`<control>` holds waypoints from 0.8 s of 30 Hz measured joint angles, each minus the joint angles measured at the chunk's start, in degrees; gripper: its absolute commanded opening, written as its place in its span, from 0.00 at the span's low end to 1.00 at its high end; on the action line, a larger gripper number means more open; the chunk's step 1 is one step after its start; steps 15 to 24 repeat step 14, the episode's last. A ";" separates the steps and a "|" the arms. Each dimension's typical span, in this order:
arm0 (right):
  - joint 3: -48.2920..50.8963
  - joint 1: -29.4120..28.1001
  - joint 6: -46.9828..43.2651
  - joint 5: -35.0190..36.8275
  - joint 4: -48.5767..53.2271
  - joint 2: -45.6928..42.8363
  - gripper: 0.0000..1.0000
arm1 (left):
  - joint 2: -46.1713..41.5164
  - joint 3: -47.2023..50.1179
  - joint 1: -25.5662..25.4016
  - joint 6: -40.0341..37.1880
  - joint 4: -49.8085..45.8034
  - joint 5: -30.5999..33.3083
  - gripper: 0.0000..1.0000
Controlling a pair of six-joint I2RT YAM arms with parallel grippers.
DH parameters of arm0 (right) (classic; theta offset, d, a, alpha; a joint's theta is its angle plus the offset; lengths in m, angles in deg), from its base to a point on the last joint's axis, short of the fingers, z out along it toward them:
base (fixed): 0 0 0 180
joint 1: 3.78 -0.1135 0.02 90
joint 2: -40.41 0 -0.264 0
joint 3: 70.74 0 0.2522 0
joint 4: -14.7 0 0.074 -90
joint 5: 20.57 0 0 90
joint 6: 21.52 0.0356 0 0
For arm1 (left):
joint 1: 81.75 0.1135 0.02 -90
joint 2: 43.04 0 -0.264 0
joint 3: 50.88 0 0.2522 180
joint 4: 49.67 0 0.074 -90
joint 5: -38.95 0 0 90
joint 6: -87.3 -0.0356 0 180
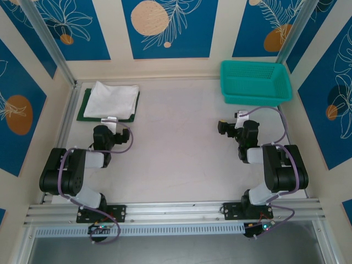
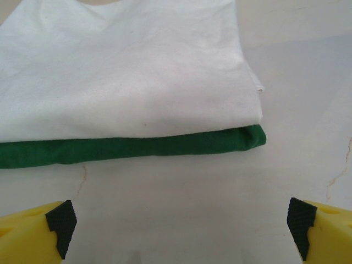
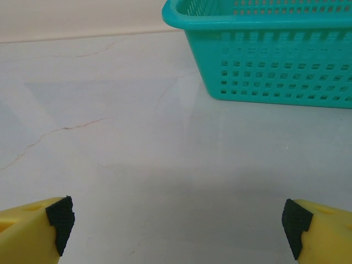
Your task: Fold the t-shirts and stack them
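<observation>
A folded white t-shirt (image 1: 113, 99) lies on top of a folded dark green t-shirt (image 1: 83, 108) at the back left of the table. The left wrist view has the white t-shirt (image 2: 126, 66) over the green t-shirt (image 2: 132, 147), whose folded edge sticks out along the near side. My left gripper (image 1: 109, 120) stands just short of the stack; it (image 2: 179, 231) is open, with only bare table between its fingers. My right gripper (image 1: 240, 116) is on the right side, below the basket; it (image 3: 176, 228) is open and holds nothing.
A teal mesh basket (image 1: 256, 82) stands at the back right, near the right gripper; its wall (image 3: 280, 71) shows in the right wrist view. Metal rails run along the table's left side and near edge. Patterned walls close in the table on three sides.
</observation>
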 measured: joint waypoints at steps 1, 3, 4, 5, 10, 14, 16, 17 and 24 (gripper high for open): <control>0.00 0.00 0.00 0.00 0.00 0.00 0.99 | 0.00 0.00 0.00 0.00 0.02 0.00 1.00; 0.00 0.00 0.00 0.00 0.02 0.00 0.99 | 0.00 0.00 0.00 0.00 0.02 0.02 1.00; 0.00 0.00 0.00 0.00 0.02 0.00 0.99 | 0.00 0.00 0.00 0.00 0.00 0.00 1.00; 0.00 0.00 0.00 -0.02 0.02 0.00 0.99 | 0.00 0.00 0.00 0.00 0.02 0.00 1.00; 0.00 0.33 0.42 -0.76 0.35 0.00 0.99 | 0.00 0.00 0.00 0.00 0.02 0.00 1.00; 0.00 0.59 0.61 -1.44 0.42 0.00 0.99 | 0.00 0.00 0.00 0.00 0.02 0.00 1.00; 0.00 0.59 0.61 -1.44 0.42 0.00 0.99 | 0.00 0.00 0.00 0.00 0.02 0.00 1.00; 0.00 0.59 0.61 -1.44 0.42 0.00 0.99 | 0.00 0.00 0.00 0.00 0.02 0.00 1.00; 0.00 0.59 0.61 -1.44 0.42 0.00 0.99 | 0.00 0.00 0.00 0.00 0.02 0.00 1.00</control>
